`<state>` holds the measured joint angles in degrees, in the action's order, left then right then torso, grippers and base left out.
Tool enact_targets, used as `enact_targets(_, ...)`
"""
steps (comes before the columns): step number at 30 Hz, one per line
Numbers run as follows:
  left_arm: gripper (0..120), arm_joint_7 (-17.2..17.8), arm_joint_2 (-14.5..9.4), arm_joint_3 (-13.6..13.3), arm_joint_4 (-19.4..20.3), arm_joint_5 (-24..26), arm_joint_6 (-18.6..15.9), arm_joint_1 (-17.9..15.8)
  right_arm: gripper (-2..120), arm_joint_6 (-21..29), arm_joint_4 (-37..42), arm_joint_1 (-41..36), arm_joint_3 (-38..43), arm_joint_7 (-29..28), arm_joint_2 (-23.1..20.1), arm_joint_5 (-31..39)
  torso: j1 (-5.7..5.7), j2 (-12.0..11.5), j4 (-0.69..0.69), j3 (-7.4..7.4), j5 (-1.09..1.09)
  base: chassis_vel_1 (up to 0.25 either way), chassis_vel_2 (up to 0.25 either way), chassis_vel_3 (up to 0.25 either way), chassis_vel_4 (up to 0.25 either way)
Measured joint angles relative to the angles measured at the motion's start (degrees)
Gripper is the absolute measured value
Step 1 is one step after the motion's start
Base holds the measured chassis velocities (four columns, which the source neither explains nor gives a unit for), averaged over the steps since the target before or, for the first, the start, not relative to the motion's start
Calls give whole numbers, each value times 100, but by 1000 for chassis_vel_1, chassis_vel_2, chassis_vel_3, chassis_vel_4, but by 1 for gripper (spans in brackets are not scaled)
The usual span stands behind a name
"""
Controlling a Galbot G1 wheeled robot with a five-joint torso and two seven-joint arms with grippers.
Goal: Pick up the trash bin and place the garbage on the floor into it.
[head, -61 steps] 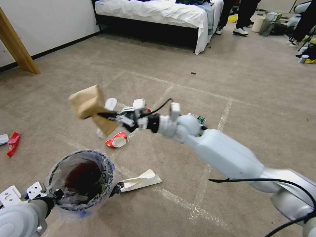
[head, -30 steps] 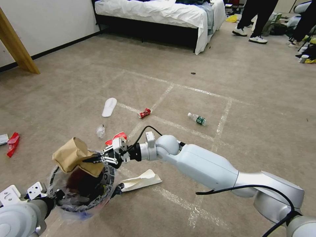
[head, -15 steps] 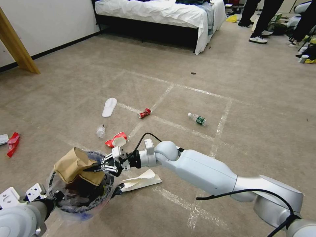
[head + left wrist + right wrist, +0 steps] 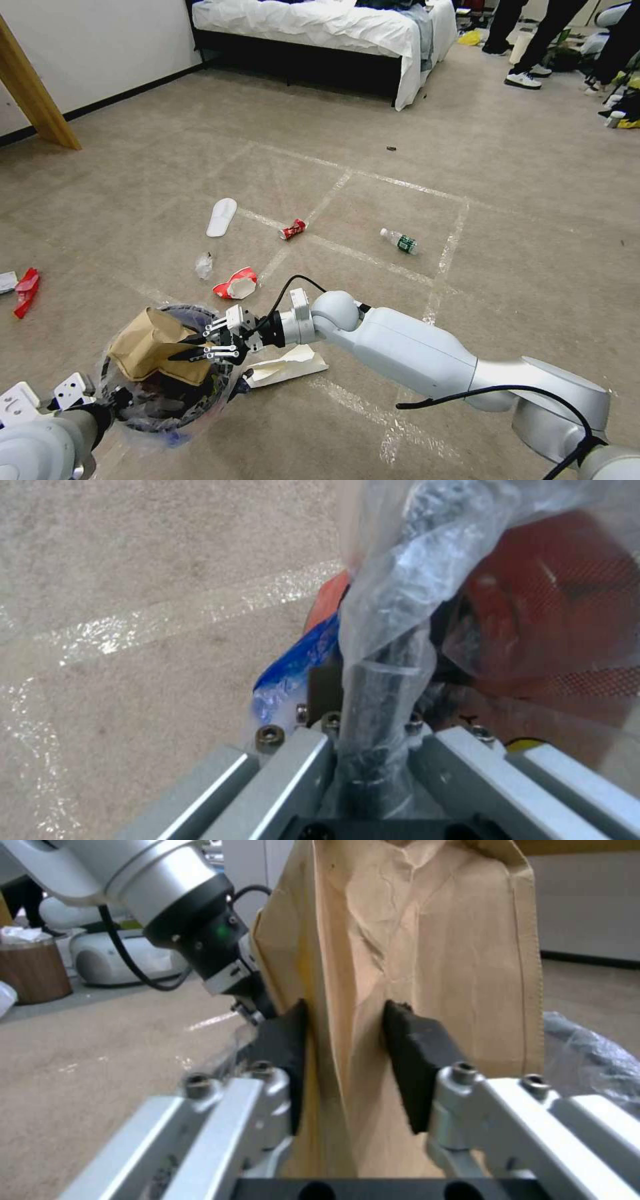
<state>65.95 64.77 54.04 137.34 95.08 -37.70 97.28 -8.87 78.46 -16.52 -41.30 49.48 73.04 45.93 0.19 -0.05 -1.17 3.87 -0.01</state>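
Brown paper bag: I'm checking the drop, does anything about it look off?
No: the brown paper bag lies tilted across the trash bin rim, most of it over the opening, with the right gripper fingers either side.

A bedroom mock-up: white-sheeted bed [image 4: 333,27] at twelve o'clock, slanted wooden beam [image 4: 33,93] at ten, taupe carpet [image 4: 520,200] gridded with shiny tape, slipper [image 4: 221,217] lying centre.

The paper bag [image 4: 143,343] sits on top of the trash bin [image 4: 160,400] — the folded paper [image 4: 287,367] lies just right of it. The cup [image 4: 235,285] lies behind the bin — the bottle [image 4: 400,241] lies far off to the right.
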Motion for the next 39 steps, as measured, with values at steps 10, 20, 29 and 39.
enact_targets(10,0,2,5,136,98,41,-1,142,73,100,-105,124,-48,4,124,21,0,0,1,0,0,0,0,0,0)
enact_targets(20,0,3,-27,130,122,60,-2,155,99,22,-196,111,-108,-25,94,-13,0,0,0,0,0,0,0,0,0)
enact_targets(29,0,54,-42,210,181,164,18,152,100,-18,-225,104,-186,-90,82,-77,0,0,0,0,0,0,0,0,0)
enact_targets(39,0,76,101,231,208,82,29,194,100,-39,-103,256,-364,-112,173,50,0,0,0,0,0,0,0,0,0)
